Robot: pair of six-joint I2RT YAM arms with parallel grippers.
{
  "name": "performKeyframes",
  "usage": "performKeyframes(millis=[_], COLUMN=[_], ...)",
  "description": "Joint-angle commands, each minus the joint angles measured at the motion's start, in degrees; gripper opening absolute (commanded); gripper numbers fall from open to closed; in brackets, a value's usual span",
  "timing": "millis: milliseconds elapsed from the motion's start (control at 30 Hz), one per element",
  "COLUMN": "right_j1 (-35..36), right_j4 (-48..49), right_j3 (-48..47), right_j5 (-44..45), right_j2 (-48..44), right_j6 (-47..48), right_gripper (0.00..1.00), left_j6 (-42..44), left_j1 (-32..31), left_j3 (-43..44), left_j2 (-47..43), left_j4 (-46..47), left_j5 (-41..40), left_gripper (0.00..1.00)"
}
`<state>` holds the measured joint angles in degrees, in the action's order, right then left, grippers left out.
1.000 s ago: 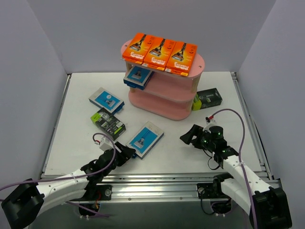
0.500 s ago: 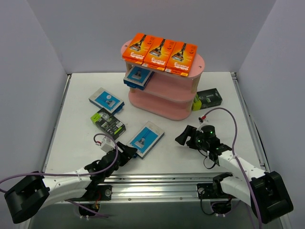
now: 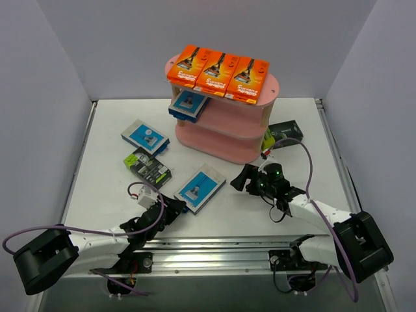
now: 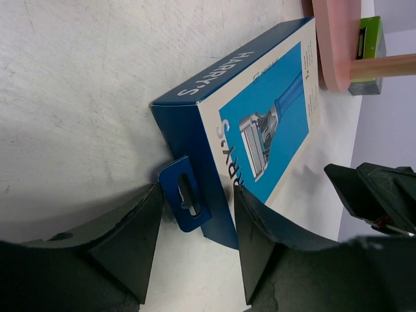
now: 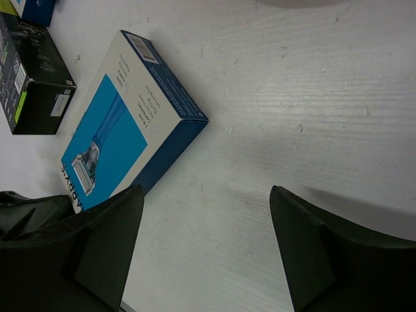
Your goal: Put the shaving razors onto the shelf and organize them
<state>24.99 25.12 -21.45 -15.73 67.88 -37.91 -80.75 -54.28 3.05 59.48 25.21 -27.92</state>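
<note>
L pincer (image 4: pixel 195 192) apart, straddling tab end of blue-and-white pack (image 4: pixel 266 110) on desk (image 4: pixel 78 78). R pincer (image 5: pixel 207 192) apart, hovering nr same pack.

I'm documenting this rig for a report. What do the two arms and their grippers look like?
The left arm and right arm have white link shells, black joints and bulky black bases. The left gripper and right gripper are black, each with two wedge-shaped matte fingers. A thin purple cable loops along each arm; green lights glow on the right wrist.
</note>
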Motion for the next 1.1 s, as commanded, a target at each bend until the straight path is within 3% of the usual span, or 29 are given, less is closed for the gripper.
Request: performKeyframes(millis=[0,300,567,933,1067], right_j1=[1.11,2.16,3.39,9.01,10.34], right_j4=[2.74,4.14,7.66,13.28,14.51], right_j3=[-3.33,-6.32,-9.48,-13.0,-13.96], right_j5=[2.54,4.04,3.51,7.46,9.48], right_j2=[1.55,5.95,11.83,18.86,21.24], right_j6=[0.38,3.63,6.0,7.41,7.94], right_gripper=[0.74,0.69,0.56,0.53,0.53], left_j6=[-0.28,-0.11,-0.11,-0.2,-0.2], left_j1=[-0.21,-0.21,-0.21,-0.21,-0.21], left_j3=[-1.91,-1.73,-1.64,-1.82,-1.73], left_j2=[2.21,0.37,-0.6,0.63,1.16], left_j4=[-2.45,-4.73,-6.4,-5.44,-4.91], left_j5=[-0.73,-1.17,-1.34,-1.35,-0.91], left_gripper=[0.57,0.53,0.53,0.54,0.58])
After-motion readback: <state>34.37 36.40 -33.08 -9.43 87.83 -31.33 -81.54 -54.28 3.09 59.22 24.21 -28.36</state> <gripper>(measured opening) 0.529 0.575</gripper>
